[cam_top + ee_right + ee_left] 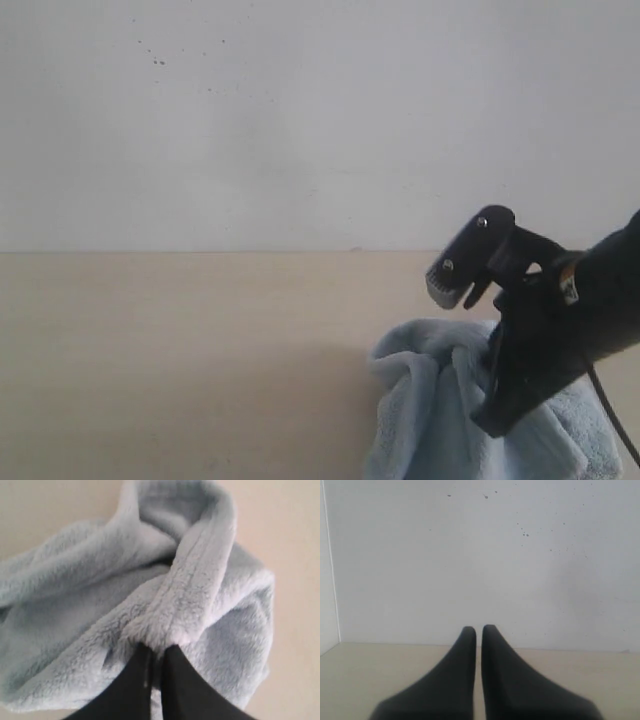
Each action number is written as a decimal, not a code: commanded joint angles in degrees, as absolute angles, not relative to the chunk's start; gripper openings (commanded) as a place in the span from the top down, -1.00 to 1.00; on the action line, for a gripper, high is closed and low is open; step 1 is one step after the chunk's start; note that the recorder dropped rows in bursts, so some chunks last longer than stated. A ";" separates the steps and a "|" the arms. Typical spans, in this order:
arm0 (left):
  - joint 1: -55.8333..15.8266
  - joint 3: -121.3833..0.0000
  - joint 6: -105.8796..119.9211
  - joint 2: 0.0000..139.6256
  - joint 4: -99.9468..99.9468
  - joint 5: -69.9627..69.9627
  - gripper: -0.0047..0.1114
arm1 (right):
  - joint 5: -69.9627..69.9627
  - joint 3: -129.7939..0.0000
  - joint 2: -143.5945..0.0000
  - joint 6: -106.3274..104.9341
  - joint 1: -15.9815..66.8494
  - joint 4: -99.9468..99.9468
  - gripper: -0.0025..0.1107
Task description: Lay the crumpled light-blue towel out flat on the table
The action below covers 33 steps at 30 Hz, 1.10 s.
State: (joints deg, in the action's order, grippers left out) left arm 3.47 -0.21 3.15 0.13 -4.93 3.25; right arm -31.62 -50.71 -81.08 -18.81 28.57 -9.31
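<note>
towel (420, 400) bunched on surface (180, 350), right side. right gripper (159, 652) jaws pinching hemmed fold – looks solid. left gripper (478, 630) jaws pressed together, empty. tip: lift slow, drag hem outward low – don't yank or fluff slips.

You've got a plain white wall (300, 120) behind the table (180, 360), meeting its far edge in one straight line. Small dark specks (158, 62) sit high on that wall, scattered. Your left wrist view shows a vertical corner seam (332, 570), with a second white panel (324, 580) beyond it. Light is soft and diffuse, slightly greyer mid-wall.
</note>
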 commanded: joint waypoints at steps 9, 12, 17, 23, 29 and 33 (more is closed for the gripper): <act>3.36 0.00 3.41 0.00 -5.05 3.03 0.85 | -37.42 -55.26 -87.28 -21.33 28.50 -8.41 0.12; 3.36 0.00 3.41 0.00 -5.05 3.03 0.85 | -40.68 -55.26 -86.52 -19.80 28.50 -8.25 0.01; 3.36 0.00 3.41 0.00 -5.05 3.03 0.85 | -45.55 -54.34 -83.28 -19.58 28.50 -7.81 0.20; 3.36 0.00 3.41 0.00 -5.05 3.03 0.85 | -46.55 -48.54 -76.38 -21.56 28.50 -3.27 0.19; 3.36 0.00 3.41 0.00 -5.05 3.03 0.85 | -41.62 -41.99 -76.00 -20.24 28.50 -6.00 0.19; 3.36 0.00 3.41 0.00 -5.05 3.03 0.85 | -38.13 -40.69 -77.45 -18.61 28.50 -8.02 0.19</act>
State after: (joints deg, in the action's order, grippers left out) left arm 3.47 -0.21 3.15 0.13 -4.93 3.25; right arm -41.21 -41.37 -76.78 -19.89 28.57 -6.10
